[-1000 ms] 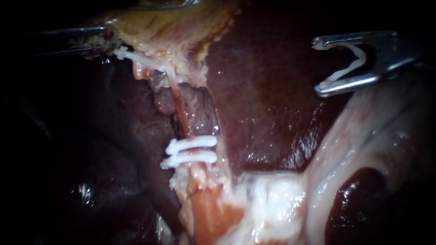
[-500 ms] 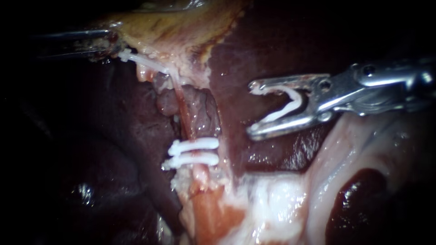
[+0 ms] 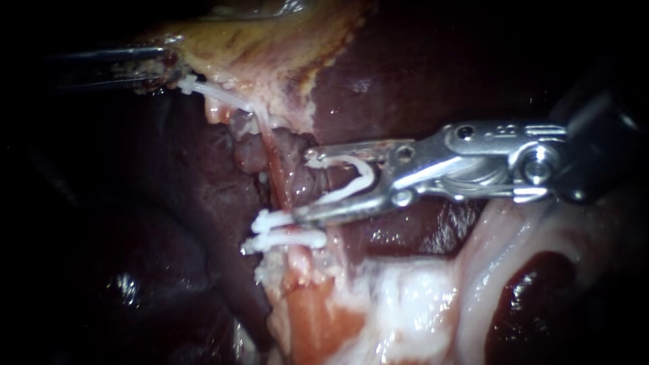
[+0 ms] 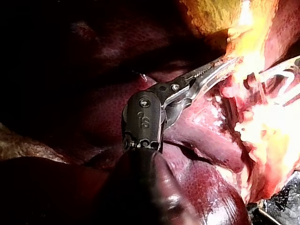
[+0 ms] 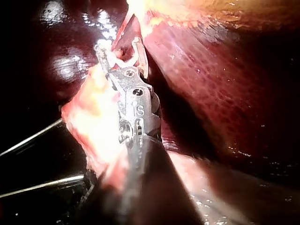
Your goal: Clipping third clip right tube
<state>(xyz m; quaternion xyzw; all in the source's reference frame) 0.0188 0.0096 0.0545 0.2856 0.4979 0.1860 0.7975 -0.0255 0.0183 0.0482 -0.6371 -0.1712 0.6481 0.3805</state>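
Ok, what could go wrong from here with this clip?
The right instrument with its open clip lies against the upper of the two placed clips and might knock it. The tube seems not fully between the clip's legs, so closing now may catch only part, or the tissue beside it.

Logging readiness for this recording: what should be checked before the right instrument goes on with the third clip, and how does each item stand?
1. New clip seated in right instrument, unclosed: ok.
2. Tube exposed and straight above the two placed clips: ok.
3. Tube between the new clip's legs: not ok, tips appear just short.
4. Gap to the upper placed clip: cannot tell, they overlap in the endoscope view.
5. Left instrument hold: ok.
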